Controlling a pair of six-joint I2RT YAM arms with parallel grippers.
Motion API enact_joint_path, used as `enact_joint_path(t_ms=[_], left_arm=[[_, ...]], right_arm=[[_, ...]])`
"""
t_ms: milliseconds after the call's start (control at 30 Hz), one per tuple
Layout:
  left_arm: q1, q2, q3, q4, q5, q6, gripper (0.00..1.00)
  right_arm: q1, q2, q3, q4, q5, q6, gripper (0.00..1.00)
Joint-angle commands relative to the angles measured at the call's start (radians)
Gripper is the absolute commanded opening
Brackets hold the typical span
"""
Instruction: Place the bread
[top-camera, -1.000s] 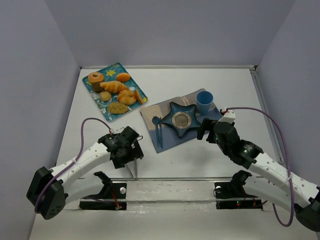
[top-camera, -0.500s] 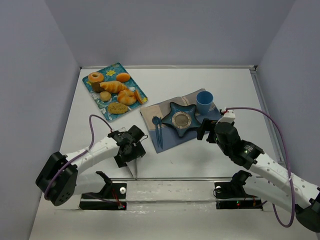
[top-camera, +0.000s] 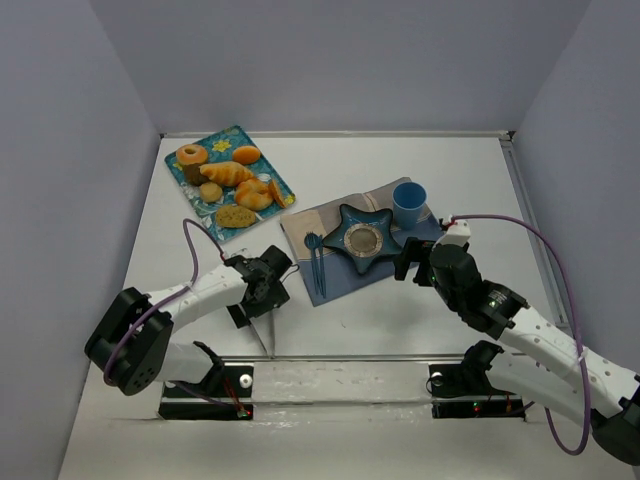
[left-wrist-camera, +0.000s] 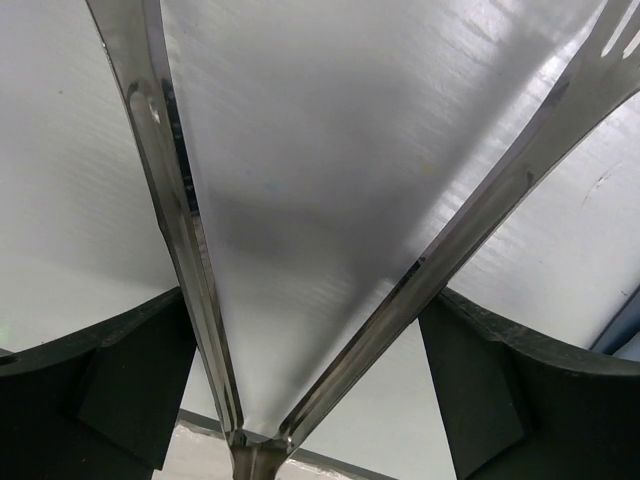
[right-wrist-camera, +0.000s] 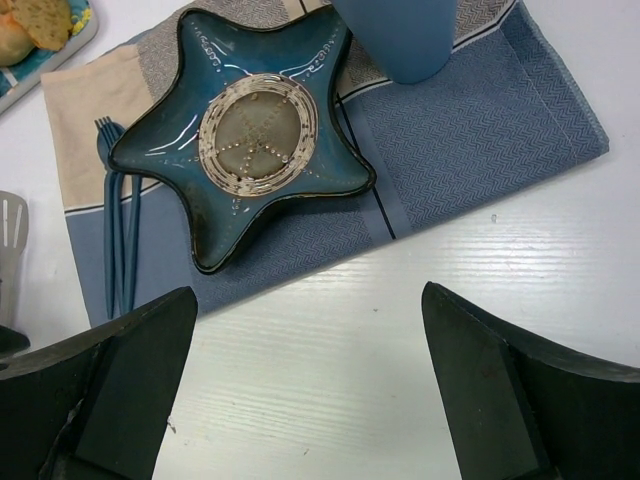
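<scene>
Several breads, among them a croissant, a donut and a bun, lie on a teal tray at the back left. A blue star-shaped plate sits empty on a striped cloth; it also shows in the right wrist view. My left gripper is open and low over the table, straddling metal tongs. In the left wrist view the tongs' arms run between my fingers. My right gripper is open and empty over bare table just in front of the cloth.
A blue cup stands on the cloth behind the plate. A blue fork lies on the cloth left of the plate. Grey walls close in the table on three sides. The arm bases sit at the near edge.
My left gripper has shifted a little toward the back and down onto the tongs, and its elbow has swung right. The tongs and the right arm have not moved.
</scene>
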Motion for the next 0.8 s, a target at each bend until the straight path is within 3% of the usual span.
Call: enact_joint_path(t_ms=[0,300,400,433,533,633,733,767], left_arm=[[0.016,0.03,-0.043,0.085,-0.056,0.018,0.99],[0.019,0.044,-0.044,0.149,-0.071,0.076,0.99],[0.019,0.045,-0.042,0.149,-0.088,0.081,0.93],[0.019,0.044,-0.041,0.155,-0.099,0.09,0.82],[0.019,0.036,-0.04,0.169,-0.143,0.093,0.73],[0.019,0.031,-0.042,0.182,-0.14,0.125,0.52],[0.019,0.019,-0.042,0.171,-0.12,0.144,0.39],[0.017,0.014,-0.039,0.162,-0.119,0.147,0.39]], right_arm=[[0.003,0.008,-0.005,0.06,0.012,-0.017,1.0],[0.003,0.044,0.006,0.07,0.018,-0.022,1.0],[0.003,0.044,0.005,0.072,0.021,-0.02,1.0],[0.003,0.043,0.005,0.07,0.023,-0.022,1.0],[0.003,0.037,-0.002,0.075,0.035,-0.019,1.0],[0.003,0.028,-0.005,0.073,0.034,-0.02,1.0],[0.003,0.011,-0.011,0.075,0.035,-0.017,1.0],[0.003,0.005,-0.012,0.075,0.037,-0.016,1.0]])
